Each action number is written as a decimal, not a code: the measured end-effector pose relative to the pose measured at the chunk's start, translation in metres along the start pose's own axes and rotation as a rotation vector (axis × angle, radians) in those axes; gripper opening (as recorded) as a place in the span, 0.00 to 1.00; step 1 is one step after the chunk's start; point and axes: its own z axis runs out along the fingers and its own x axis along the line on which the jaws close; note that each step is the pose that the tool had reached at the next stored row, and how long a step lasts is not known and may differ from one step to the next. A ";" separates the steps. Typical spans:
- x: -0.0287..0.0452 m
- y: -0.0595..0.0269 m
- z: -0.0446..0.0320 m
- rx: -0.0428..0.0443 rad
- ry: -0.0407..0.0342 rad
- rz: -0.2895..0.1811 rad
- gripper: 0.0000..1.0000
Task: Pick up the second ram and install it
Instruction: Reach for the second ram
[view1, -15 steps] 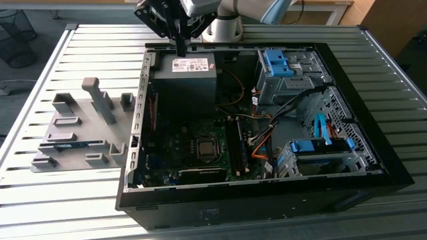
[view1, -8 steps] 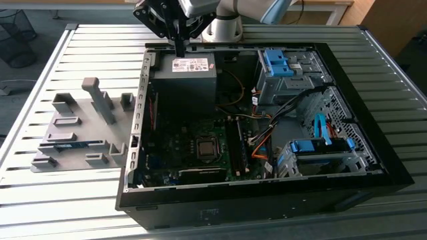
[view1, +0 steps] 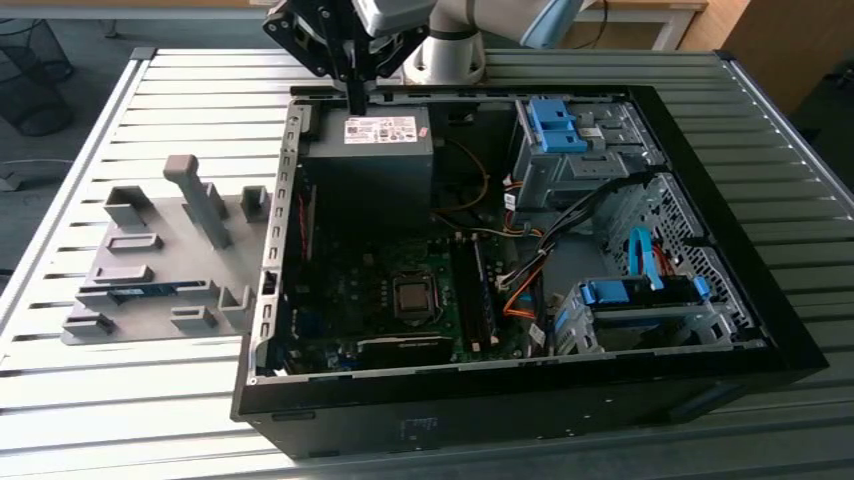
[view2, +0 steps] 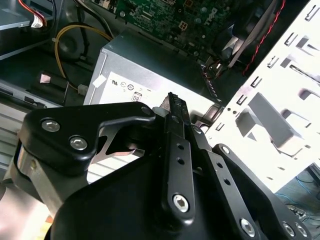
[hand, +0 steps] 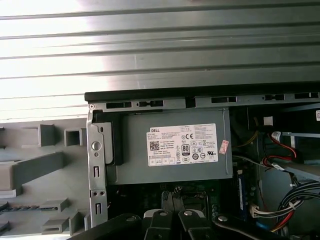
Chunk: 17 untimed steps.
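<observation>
The second ram (view1: 140, 292) is a thin blue-green stick standing on its long edge in a slot of the grey fixture (view1: 147, 330), on the table at the exterior view's left of the open computer case (view1: 534, 400). My gripper (view1: 358, 108) hangs far from it, over the back edge of the case just above the power supply (view1: 380, 150). In the second wrist view the black fingers (view2: 172, 107) meet at their tips with nothing between them, so the gripper (view2: 172, 102) is shut and empty. The long black slot rails (view1: 474, 290) sit on the motherboard beside the processor socket.
A tall grey post (view1: 200, 200) stands on the fixture behind the ram. Blue drive cages (view1: 561, 125) and bundled cables (view1: 534, 270) fill the case's side toward the exterior view's right. The labelled power supply (hand: 175, 145) lies below the wrist. The ribbed metal table (view1: 107, 420) surrounds everything.
</observation>
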 end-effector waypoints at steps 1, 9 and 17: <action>0.0005 0.0000 0.0002 -0.0001 0.0000 0.000 0.11; 0.0069 -0.0006 0.0006 0.0000 0.0005 0.000 0.11; 0.0123 -0.0010 0.0015 0.0001 0.0021 0.000 0.11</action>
